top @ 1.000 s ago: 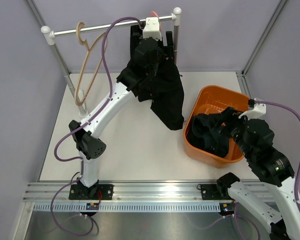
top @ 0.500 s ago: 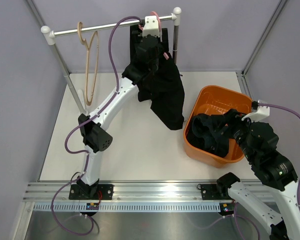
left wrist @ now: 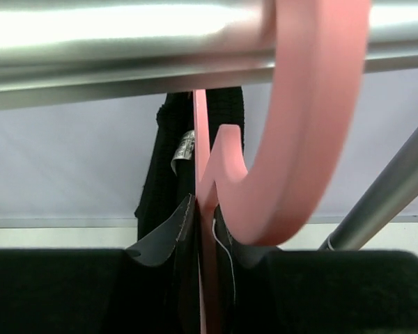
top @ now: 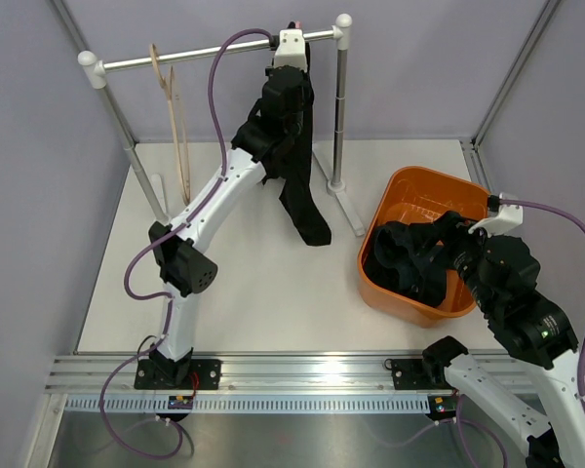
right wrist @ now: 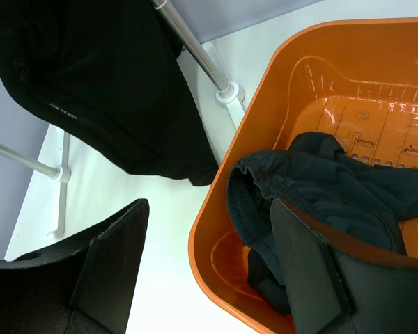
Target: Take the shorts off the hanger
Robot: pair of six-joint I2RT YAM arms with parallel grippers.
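Observation:
Black shorts (top: pixel 307 210) hang edge-on from a pink hanger (top: pixel 295 26) hooked on the metal rail (top: pixel 214 54). My left gripper (top: pixel 297 78) is just under the rail. In the left wrist view the left gripper (left wrist: pixel 202 257) is shut on the hanger's (left wrist: pixel 299 139) neck, with the shorts hanging behind. Navy shorts (right wrist: pixel 348 188) lie bunched in the orange basket (right wrist: pixel 299 90). My right gripper (right wrist: pixel 209 216) is open astride the basket's near rim, one finger over the table and one over the navy shorts. In the top view the right gripper (top: pixel 419 255) hangs over the basket (top: pixel 424 174).
An empty beige hanger (top: pixel 175 117) hangs at the rail's left end. The rack's right post (top: pixel 338 117) and its foot (top: pixel 349 205) stand between the hanging shorts and the basket. Grey walls close in on three sides.
The left gripper has closed at the hanger's neck. The hanging shorts have turned from spread wide to edge-on, and the empty hanger has swung too. The right arm has barely moved.

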